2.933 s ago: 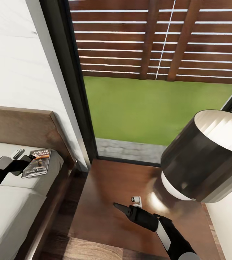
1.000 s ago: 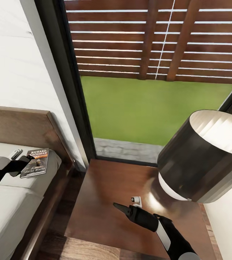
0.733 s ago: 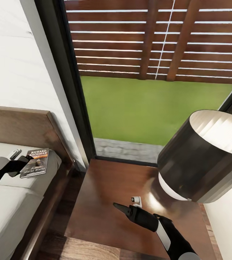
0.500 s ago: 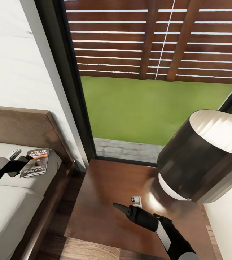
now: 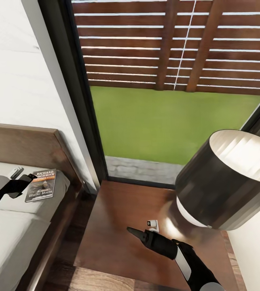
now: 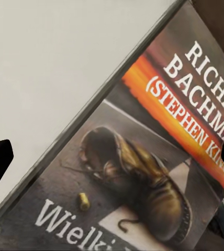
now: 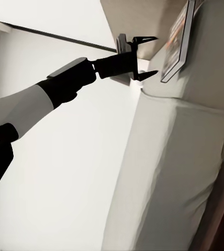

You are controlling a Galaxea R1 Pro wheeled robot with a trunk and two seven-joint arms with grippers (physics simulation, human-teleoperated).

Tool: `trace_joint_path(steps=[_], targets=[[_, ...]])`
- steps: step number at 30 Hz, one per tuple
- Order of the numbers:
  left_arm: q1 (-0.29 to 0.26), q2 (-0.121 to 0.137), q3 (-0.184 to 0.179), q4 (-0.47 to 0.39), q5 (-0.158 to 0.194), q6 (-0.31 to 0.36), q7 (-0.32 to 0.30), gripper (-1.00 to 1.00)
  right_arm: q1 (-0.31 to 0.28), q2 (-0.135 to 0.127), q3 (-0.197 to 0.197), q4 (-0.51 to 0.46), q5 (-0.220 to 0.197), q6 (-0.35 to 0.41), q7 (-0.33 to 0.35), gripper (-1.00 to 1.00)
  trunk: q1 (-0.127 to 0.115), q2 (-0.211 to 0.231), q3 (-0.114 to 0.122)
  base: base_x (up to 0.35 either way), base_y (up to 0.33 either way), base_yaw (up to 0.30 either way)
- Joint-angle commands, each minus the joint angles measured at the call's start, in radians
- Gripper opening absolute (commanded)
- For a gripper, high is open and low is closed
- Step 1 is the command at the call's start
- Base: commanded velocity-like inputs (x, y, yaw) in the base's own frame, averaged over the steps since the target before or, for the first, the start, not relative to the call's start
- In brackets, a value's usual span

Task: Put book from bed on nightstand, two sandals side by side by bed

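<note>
The book (image 5: 41, 185) lies flat on the bed's grey mattress (image 5: 8, 230), in the corner by the headboard (image 5: 20, 141). Its cover with a boot picture fills the left wrist view (image 6: 138, 172). My left gripper (image 5: 23, 176) is open at the book's edge, one finger on each side of it. The right wrist view shows that gripper (image 7: 153, 56) spread beside the book (image 7: 176, 49). My right gripper (image 5: 132, 231) hovers open over the nightstand (image 5: 117, 214). The sandals are out of view.
A large dark-shaded lamp (image 5: 227, 178) stands on the nightstand's right part, with a small white object (image 5: 153, 224) at its foot. A black-framed window (image 5: 81, 101) rises behind, with grass and a slatted fence outside. A narrow strip of wood floor (image 5: 71, 226) separates bed and nightstand.
The whole head view has shifted slightly downward, so the camera moved. The left gripper stays at the book's edge, and the right arm holds still over the nightstand.
</note>
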Motion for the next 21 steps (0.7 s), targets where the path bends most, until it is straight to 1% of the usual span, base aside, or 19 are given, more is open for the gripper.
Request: trace_joint_path(steps=[1, 6, 11, 15, 18, 21], targets=[[0.0, 0.0, 0.0, -0.002, 0.01, 0.005, 0.008, 1.0, 0.0, 0.001, -0.003, 0.0, 0.0, 0.011, 0.004, 1.0, -0.004, 0.007, 0.003, 0.0, 0.0, 0.0], [0.0, 0.004, 0.001, -0.002, 0.01, 0.005, 0.008, 1.0, 0.0, 0.001, -0.003, 0.0, 0.001, 0.011, 0.004, 1.0, -0.023, 0.042, 0.018, 0.0, 0.0, 0.0], [0.0, 0.02, -0.001, -0.002, 0.012, 0.005, 0.007, 1.0, 0.0, 0.001, -0.003, 0.0, 0.001, 0.012, 0.004, 1.0, -0.042, 0.077, 0.034, 0.0, 0.0, 0.0], [0.0, 0.03, -0.002, -0.002, 0.01, 0.005, -0.011, 1.0, 0.0, 0.001, -0.003, 0.0, 0.001, 0.012, 0.004, 1.0, -0.058, 0.105, 0.046, 0.0, 0.0, 0.0], [0.0, 0.038, -0.002, -0.002, 0.007, 0.007, -0.037, 1.0, 0.0, 0.001, -0.003, 0.0, 0.0, 0.012, 0.003, 1.0, -0.058, 0.105, 0.046, 0.0, 0.0, 0.0], [0.0, 0.053, -0.003, -0.002, 0.006, 0.013, -0.063, 1.0, 0.0, 0.002, -0.004, 0.0, -0.002, 0.011, 0.002, 1.0, -0.058, 0.105, 0.046, 0.0, 0.0, 0.0]])
